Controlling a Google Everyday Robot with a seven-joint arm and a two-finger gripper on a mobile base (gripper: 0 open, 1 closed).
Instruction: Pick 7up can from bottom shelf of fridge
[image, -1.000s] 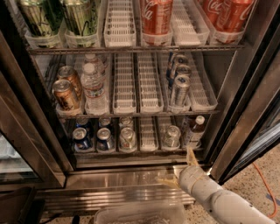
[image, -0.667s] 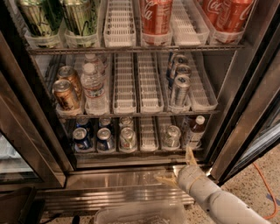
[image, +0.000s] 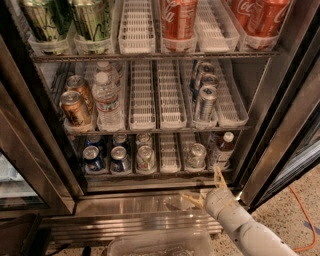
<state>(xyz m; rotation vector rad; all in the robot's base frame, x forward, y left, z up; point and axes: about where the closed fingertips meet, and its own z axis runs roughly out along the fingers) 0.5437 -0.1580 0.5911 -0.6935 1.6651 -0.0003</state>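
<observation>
The 7up can (image: 196, 155) stands upright on the bottom shelf (image: 165, 176) of the fridge (image: 274, 131), long axis vertical, lid up and facing the camera; it sits at the front of a white slotted lane tray, right of the shelf's middle; it is a short round can with a pale silvery-green body and a silver lid, the pull tab too small to tell which way it points; just to its right stands a small dark bottle (image: 223, 149) with a white cap, and an empty ribbed tray (image: 168, 154) lies to its left; further left are another pale can (image: 145, 157) and two blue cans (image: 106, 158), all upright

The gripper (image: 200, 183) hangs outside the fridge, below the shelf's dark front lip and in front of the shiny steel base panel (image: 125, 205), just below and slightly right of the 7up can but not touching it; its two thin yellowish fingers (image: 218, 176) are spread wide, one pointing up towards the shelf and the other out to the left, with nothing between them; the pale, smooth, rounded arm (image: 245, 230) reaches in from the lower right
</observation>
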